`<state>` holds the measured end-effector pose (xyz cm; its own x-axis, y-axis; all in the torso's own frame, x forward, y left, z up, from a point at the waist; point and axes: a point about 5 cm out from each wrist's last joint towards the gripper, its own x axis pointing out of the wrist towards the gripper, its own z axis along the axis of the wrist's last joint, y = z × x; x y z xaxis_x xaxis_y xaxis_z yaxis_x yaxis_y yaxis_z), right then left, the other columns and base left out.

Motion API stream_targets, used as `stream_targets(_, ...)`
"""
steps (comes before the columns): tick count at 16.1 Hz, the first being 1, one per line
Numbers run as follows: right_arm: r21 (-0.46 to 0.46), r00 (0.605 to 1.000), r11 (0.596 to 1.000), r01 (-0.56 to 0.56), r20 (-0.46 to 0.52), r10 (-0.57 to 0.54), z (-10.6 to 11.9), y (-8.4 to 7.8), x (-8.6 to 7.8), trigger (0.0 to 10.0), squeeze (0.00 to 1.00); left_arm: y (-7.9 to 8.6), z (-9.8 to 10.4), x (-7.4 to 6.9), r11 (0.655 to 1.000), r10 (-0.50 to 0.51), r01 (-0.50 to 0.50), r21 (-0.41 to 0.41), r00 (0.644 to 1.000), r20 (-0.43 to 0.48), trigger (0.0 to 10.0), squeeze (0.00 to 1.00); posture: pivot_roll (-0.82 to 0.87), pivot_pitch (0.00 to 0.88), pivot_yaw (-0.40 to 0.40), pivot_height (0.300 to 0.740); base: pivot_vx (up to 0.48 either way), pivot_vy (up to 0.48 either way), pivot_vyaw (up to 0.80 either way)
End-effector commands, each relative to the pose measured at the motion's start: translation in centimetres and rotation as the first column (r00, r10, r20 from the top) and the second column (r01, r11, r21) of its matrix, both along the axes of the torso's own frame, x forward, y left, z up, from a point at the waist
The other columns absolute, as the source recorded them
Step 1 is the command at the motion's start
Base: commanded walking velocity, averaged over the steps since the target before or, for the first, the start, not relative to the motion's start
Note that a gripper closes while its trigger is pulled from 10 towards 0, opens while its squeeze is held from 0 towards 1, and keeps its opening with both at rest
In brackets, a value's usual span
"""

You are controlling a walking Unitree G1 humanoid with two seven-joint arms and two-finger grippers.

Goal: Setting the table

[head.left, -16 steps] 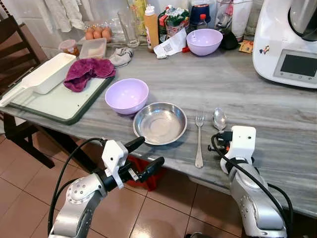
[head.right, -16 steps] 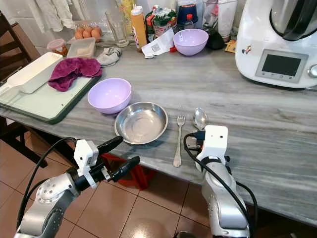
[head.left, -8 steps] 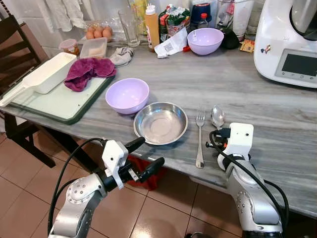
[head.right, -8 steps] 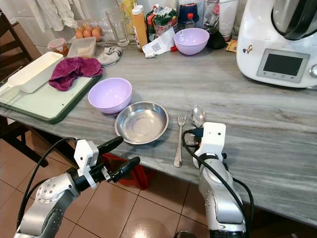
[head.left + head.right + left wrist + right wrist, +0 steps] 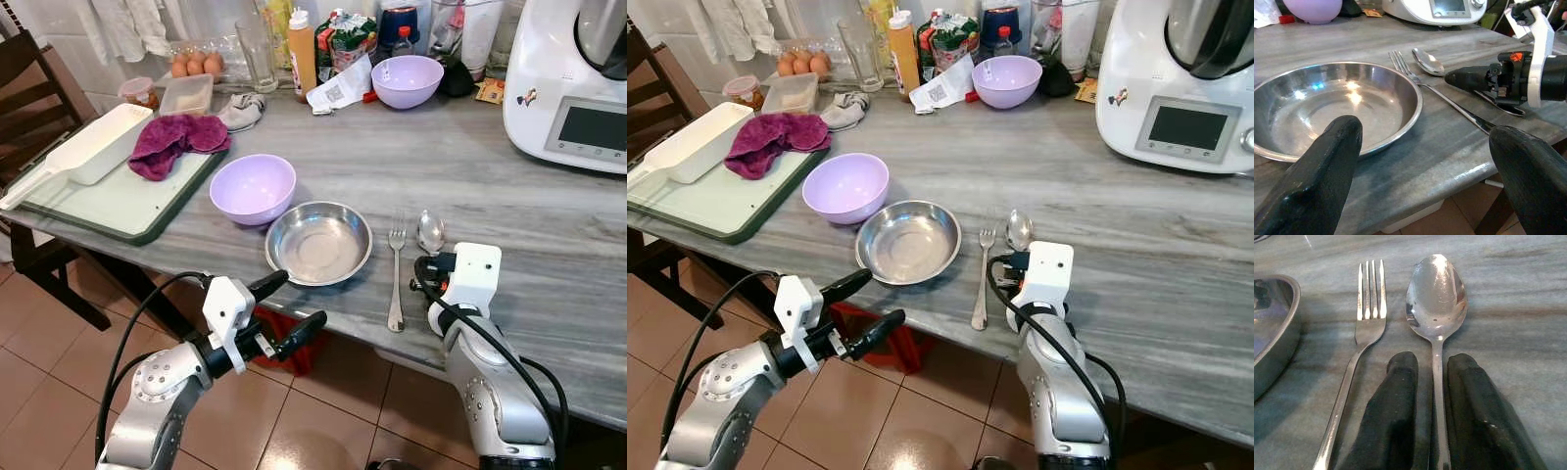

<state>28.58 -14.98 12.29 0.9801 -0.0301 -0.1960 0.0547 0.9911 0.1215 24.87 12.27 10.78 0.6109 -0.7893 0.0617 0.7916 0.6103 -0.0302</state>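
the right gripper [image 5: 1434, 396] lies low on the grey countertop with its black fingers [image 5: 1396, 421] open around the handle of the shiny metal spoon [image 5: 1436, 296], whose long axis runs straight ahead, parallel to the steel fork [image 5: 1364, 333] just beside it.

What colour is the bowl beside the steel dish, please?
The bowl is pale lilac, clearest in the left eye view.
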Motion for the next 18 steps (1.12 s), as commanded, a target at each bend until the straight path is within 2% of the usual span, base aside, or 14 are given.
stream_targets(1, 0.018, 0.999, 1.000, 0.007, 0.031, -0.007, 0.6, 0.0, 0.0, 10.0, 1.00, 0.3, 0.0, -0.1, 1.000, -0.002, 0.002, 0.022, 1.000, -0.001, 10.0, 0.00, -0.22, 0.124, 0.117, 0.740, 0.000, 0.000, 0.00)
stream_targets(8, 0.048, 0.970, 0.999, -0.017, 0.243, 0.005, 4.7, 0.3, 0.3, 10.0, 1.00, 0.4, -0.2, 0.1, 1.000, 0.009, -0.009, 0.014, 1.000, -0.003, 10.0, 0.00, -0.22, 0.118, 0.110, 0.740, 0.000, 0.000, 0.00)
stream_targets(11, 0.005, 0.944, 1.000, 0.019, 0.329, -0.020, 6.2, -0.3, 0.4, 10.0, 1.00, 0.6, -0.5, 0.2, 0.999, 0.039, -0.039, 0.010, 0.999, -0.001, 10.0, 0.00, -0.22, 0.120, 0.106, 0.740, 0.000, 0.000, 0.00)
stream_targets(15, -0.002, 0.939, 0.998, 0.057, 0.340, -0.053, 5.9, -1.6, -0.1, 10.0, 1.00, 1.2, -0.4, 0.7, 0.986, 0.167, -0.167, -0.029, 0.986, 0.011, 10.0, 0.00, -0.21, 0.119, 0.098, 0.740, 0.000, 0.000, 0.00)
stream_targets(18, -0.066, 0.935, 0.995, 0.079, 0.352, -0.051, 5.5, -2.2, -0.7, 10.0, 1.00, 1.2, 0.3, 1.2, 0.967, 0.250, -0.248, -0.056, 0.968, 0.035, 10.0, 0.00, -0.21, 0.118, 0.096, 0.740, 0.000, 0.000, 0.00)
